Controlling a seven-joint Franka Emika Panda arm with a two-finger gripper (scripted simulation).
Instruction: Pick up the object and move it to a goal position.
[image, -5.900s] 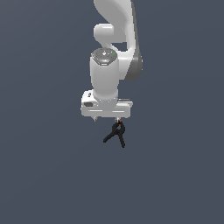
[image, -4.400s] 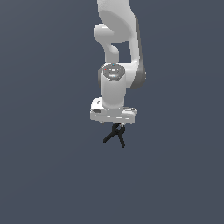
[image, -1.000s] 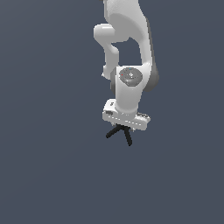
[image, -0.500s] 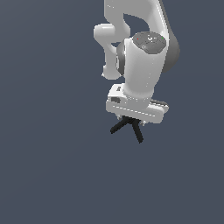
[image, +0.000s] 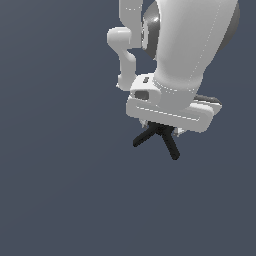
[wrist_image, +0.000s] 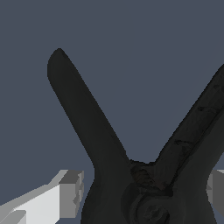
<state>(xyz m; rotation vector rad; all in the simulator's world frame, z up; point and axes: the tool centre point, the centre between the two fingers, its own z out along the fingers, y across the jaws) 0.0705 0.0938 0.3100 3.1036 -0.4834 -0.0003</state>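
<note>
Object (image: 159, 138) in claw (image: 162, 126), legs splayed downward (inverted V)

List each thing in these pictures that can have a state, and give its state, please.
black clamp: held up in the gripper, its two legs splayed and pointing away from it, touching no surface in view.
gripper: shut on the black clamp, one finger at each side of its hinge end.
arm: bent over, the wrist large and close in the exterior view.
</note>
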